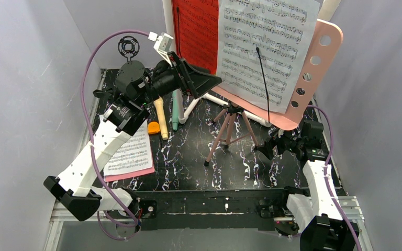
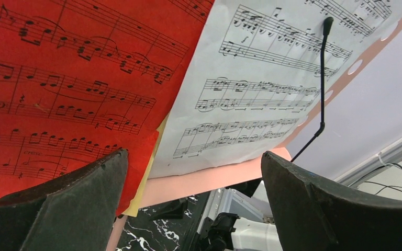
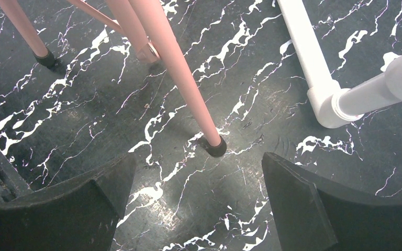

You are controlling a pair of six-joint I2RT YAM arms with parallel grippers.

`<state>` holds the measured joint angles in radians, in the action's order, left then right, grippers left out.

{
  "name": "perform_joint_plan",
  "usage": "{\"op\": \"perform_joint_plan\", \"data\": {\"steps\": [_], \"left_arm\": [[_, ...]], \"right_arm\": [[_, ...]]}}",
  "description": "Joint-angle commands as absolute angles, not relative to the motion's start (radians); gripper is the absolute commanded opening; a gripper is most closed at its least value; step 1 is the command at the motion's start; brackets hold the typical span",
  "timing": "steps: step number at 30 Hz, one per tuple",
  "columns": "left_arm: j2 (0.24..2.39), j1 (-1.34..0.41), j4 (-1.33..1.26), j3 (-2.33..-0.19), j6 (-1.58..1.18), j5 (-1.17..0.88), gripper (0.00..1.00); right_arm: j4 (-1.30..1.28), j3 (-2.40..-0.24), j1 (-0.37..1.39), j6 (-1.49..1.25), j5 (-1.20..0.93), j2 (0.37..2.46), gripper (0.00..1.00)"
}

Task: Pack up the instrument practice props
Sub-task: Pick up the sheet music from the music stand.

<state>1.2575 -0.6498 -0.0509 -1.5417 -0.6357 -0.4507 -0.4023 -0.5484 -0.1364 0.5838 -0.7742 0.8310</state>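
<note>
The pink hole-punched music stand (image 1: 319, 57) stands on pink tripod legs (image 1: 230, 130) mid-table. It holds a white sheet of music (image 1: 267, 47) under a black wire clip (image 1: 264, 78), and a red sheet (image 1: 196, 31) to its left. My left gripper (image 1: 207, 82) is open and empty, its jaws just below the stand's ledge (image 2: 204, 180), the red sheet (image 2: 57, 78) and the white sheet (image 2: 251, 78). A yellow paper edge (image 2: 146, 178) shows behind the red sheet. My right gripper (image 1: 266, 149) is open and empty, low over the table near a tripod foot (image 3: 215, 147). The mint-green microphone (image 1: 175, 110) and yellow microphone (image 1: 160, 117) lie at the left. Sheet music on pink paper (image 1: 131, 154) lies front left.
The white pipe frame (image 1: 209, 99) runs under the stand and also shows in the right wrist view (image 3: 314, 63). A small orange piece (image 1: 153, 127) lies by the yellow microphone. A black shock mount (image 1: 129, 46) stands at the back left. Grey walls close in both sides.
</note>
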Motion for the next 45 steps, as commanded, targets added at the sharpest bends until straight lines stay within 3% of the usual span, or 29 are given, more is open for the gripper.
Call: {"op": "perform_joint_plan", "data": {"steps": [1, 18, 45], "left_arm": [[1.272, -0.651, -0.088, -1.597, -0.645, -0.457, 0.97], [1.302, -0.651, -0.184, -1.578, -0.694, -0.502, 0.81], [1.335, -0.652, -0.225, -1.555, -0.723, -0.529, 0.71]], "right_arm": [[-0.399, -0.582, -0.141, 0.598, -0.803, 0.819, 1.0], [-0.399, -0.582, -0.14, 0.599, -0.802, 0.818, 1.0], [-0.402, -0.583, -0.141, 0.601, -0.802, 0.815, 1.0]]}}
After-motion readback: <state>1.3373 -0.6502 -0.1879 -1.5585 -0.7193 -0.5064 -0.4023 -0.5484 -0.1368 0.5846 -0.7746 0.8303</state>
